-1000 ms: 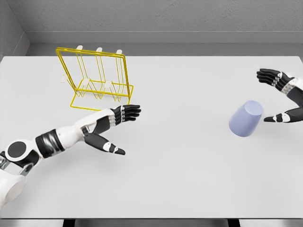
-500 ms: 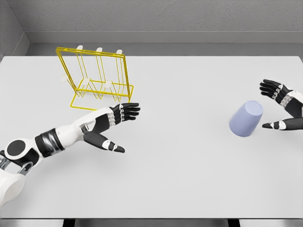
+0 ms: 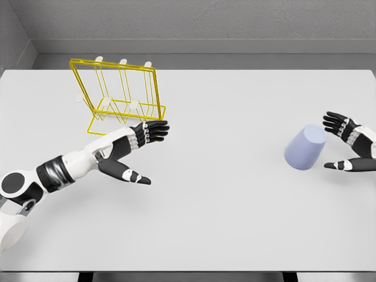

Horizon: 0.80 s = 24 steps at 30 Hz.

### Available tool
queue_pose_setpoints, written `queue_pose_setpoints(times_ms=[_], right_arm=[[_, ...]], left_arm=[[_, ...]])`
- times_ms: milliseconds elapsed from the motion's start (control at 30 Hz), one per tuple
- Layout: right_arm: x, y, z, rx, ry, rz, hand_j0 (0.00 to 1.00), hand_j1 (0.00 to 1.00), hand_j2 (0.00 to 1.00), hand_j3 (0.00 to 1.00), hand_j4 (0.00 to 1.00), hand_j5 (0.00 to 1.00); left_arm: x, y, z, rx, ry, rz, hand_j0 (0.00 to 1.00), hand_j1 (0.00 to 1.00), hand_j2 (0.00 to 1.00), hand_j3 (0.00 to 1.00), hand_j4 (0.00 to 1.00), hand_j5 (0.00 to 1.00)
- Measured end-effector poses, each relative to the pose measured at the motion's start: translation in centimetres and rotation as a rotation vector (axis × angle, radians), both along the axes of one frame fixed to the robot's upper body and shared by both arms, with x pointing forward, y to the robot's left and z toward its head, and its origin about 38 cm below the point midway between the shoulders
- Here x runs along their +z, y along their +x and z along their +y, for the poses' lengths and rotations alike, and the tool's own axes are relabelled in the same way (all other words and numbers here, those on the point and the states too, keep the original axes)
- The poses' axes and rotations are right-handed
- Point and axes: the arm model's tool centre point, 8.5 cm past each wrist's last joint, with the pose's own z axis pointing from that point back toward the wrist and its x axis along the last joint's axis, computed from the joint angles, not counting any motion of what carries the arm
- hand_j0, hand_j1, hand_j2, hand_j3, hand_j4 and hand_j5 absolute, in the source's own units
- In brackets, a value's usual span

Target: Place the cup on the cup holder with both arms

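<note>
While the cup stands upside down on the table far right, the right hand hovers spread beside it, reaching to grasp. Next it must close. The left hand waits spread near the rack.

Open table between cup and rack; left hand fronts rack.

A plain white table fills the head view, its far edge meeting a grey wall. At about ten o'clock from the table's middle stands a yellow wire cup holder with white-tipped pegs, its base flat on the surface. At roughly three o'clock, well apart from it, a pale lavender cup rests on the tabletop.
</note>
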Motion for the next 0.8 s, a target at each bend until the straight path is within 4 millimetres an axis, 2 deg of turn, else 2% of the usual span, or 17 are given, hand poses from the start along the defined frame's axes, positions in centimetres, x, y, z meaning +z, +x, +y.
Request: queue_pose_setpoints(times_ms=[167,233,667,800], right_arm=[[-0.6,0.1,0.9,0.006,0.023,0.001,1.0,1.0,1.0,1.0,1.0,1.0],[-0.8,0.2,1.2,0.008,0.031,0.001,1.0,1.0,1.0,1.0,1.0,1.0],[-1.6,0.4,2.5,0.018,0.055,0.007,1.0,1.0,1.0,1.0,1.0,1.0],[-1.9,0.5,2.9,0.022,0.064,0.01,1.0,1.0,1.0,1.0,1.0,1.0]], left_arm=[[0.2,-0.1,-0.1,-0.005,-0.016,-0.03,1.0,1.0,1.0,1.0,1.0,1.0],[-0.4,-0.7,-0.2,-0.007,-0.023,-0.021,1.0,1.0,1.0,1.0,1.0,1.0],[-0.6,-0.6,-0.4,-0.009,-0.023,-0.032,1.0,1.0,1.0,1.0,1.0,1.0],[-1.6,-0.1,-0.7,0.006,0.008,-0.021,1.0,1.0,1.0,1.0,1.0,1.0]])
